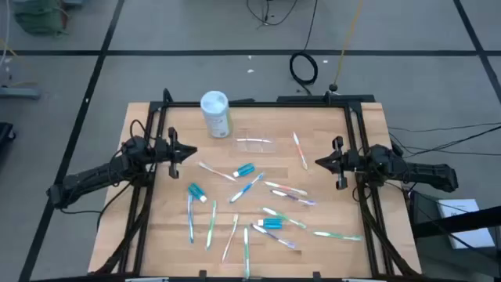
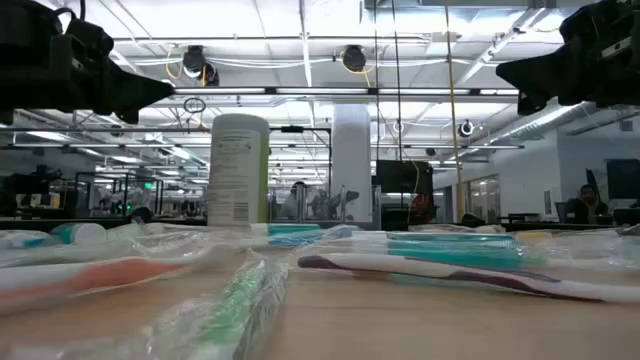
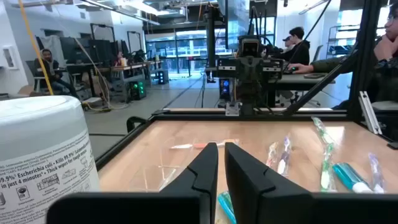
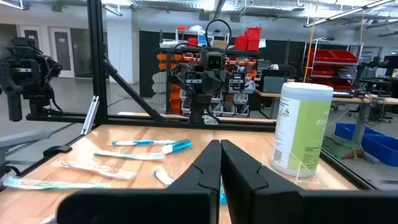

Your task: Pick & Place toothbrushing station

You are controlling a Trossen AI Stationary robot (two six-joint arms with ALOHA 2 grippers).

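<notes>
Several slim toothbrushes (image 1: pixel 246 188) in clear wrappers lie scattered flat across the middle and near part of the wooden table (image 1: pixel 368 125). Three small blue toothpaste tubes (image 1: pixel 245 169) (image 1: pixel 196 192) (image 1: pixel 272 223) lie among them. A clear plastic holder (image 1: pixel 254 143) lies on the table toward the far side. My left gripper (image 1: pixel 193 153) (image 3: pixel 221 149) hovers at the table's left side, shut and pointing level toward the right. My right gripper (image 1: pixel 317 163) (image 4: pixel 220 144) hovers at the right side, shut and pointing level toward the left. Neither holds anything.
A white and green wipes canister (image 1: pixel 215 113) (image 4: pixel 301 127) stands upright at the far left of the table. Black frame bars (image 1: pixel 156 133) run along the table's left, right and far edges. People sit at desks in the room beyond the table (image 3: pixel 298 43).
</notes>
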